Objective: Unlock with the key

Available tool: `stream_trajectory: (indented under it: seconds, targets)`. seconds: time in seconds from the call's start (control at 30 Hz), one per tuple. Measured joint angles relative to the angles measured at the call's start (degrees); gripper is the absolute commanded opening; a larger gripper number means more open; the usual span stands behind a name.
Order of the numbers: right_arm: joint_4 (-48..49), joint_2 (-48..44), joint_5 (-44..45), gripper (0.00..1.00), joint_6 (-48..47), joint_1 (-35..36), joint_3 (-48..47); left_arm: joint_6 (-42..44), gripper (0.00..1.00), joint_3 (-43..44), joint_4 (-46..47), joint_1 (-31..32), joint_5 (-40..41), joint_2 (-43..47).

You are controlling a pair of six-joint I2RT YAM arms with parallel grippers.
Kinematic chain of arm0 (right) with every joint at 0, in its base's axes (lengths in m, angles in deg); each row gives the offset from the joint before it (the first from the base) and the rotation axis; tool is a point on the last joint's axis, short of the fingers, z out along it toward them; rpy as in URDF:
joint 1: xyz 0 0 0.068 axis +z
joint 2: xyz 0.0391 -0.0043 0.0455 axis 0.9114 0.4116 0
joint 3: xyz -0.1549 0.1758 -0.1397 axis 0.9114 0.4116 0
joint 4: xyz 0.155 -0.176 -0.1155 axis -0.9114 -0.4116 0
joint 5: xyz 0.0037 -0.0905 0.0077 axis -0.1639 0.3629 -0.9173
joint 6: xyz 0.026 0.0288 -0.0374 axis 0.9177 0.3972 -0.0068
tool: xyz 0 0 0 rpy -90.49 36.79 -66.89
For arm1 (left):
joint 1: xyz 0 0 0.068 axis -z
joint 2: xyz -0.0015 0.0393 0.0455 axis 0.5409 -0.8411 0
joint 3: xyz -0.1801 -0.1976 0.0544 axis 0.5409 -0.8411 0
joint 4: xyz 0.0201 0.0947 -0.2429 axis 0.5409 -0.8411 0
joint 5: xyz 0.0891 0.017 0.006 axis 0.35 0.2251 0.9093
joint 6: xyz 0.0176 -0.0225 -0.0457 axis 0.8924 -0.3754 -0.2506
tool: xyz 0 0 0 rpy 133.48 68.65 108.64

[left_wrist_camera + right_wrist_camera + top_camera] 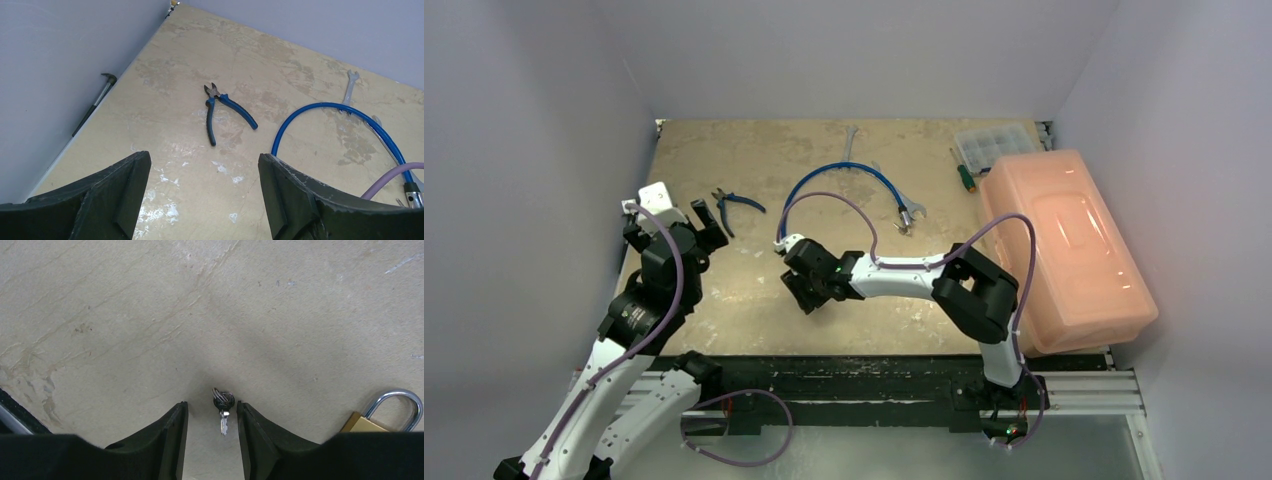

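- Right end effector [211, 405] open, straddling the key [223, 412]; key's long axis runs along the gap, blade toward the wrist.
- Left end effector [204, 157] open, well apart from the key.

There is 1 tiny silver key [223, 422]. There is 1 gold padlock [366, 423]. There is 1 pair of blue pliers [226, 109]. There is 1 long blue tube [320, 107] bent in a loop. There are 2 silver wrenches: 1 wrench lies past the tube [350, 86] and 1 is partly under it [381, 129]. There is 1 green screwdriver [964, 176]. There is 1 clear box [994, 144] with little parts inside. There is 1 big orange bin [1064, 250]. There is 1 black tool [94, 104] by the wall. There are 2 robot arms, 1 left arm [639, 320] and 1 right arm [904, 278], on 1 table [724, 150].
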Motion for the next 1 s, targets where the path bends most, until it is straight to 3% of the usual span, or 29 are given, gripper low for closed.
stream_trajectory:
  seconds: [0.37, 0.67, 1.0]
  targets:
    - [-0.6, 1.2, 1.6, 0.45, 0.0, 0.0, -1.7, 0.0, 0.82, 0.0, 0.2, 0.0, -0.1, 0.0]
    - [-0.9, 3.6, 2.4, 0.26, -0.2, 0.0, -4.6, 0.0, 0.82, 0.0, 0.2, 0.0, -0.1, 0.0]
    - [-0.9, 3.7, 2.7, 0.34, -0.2, 0.0, -4.6, 0.0, 0.81, 0.0, 0.2, 0.0, -0.1, 0.0]
